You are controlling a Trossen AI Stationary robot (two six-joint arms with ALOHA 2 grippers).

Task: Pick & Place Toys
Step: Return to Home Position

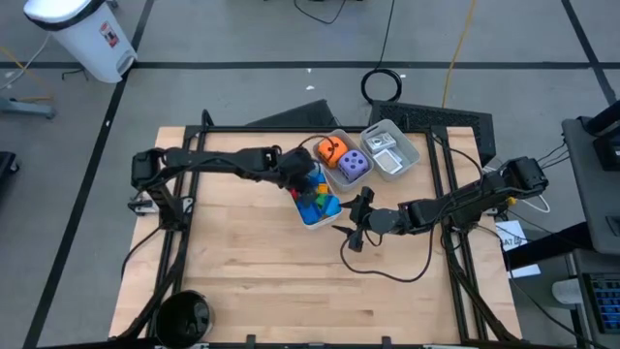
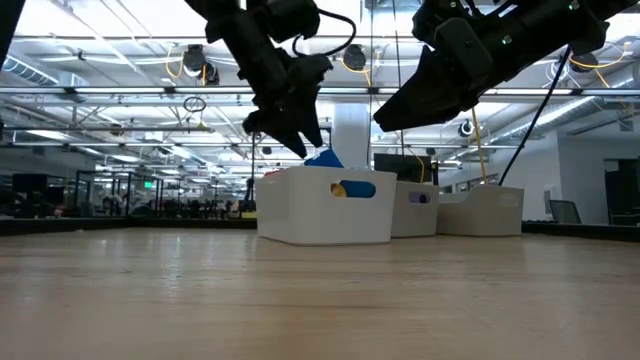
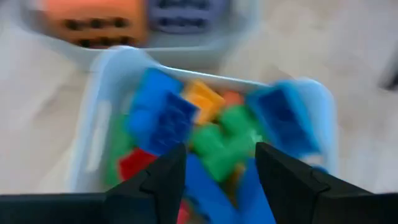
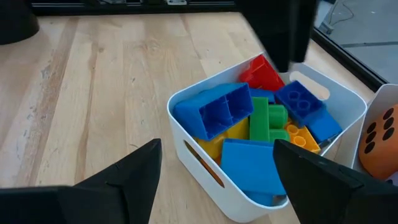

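Left fingers (image 3: 174, 171) open, empty, bricks (image 3: 214, 134) in bin (image 3: 115, 62) just below them; right fingers (image 4: 146, 165) open, bin just ahead, so a low or sideways pull-out could clip rim, tip bin, spill bricks.

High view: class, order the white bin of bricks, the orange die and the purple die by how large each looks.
1. White bin of bricks, largest, though the left arm covers part of it.
2. Orange die and purple die: alike in size, so I do not rank them.
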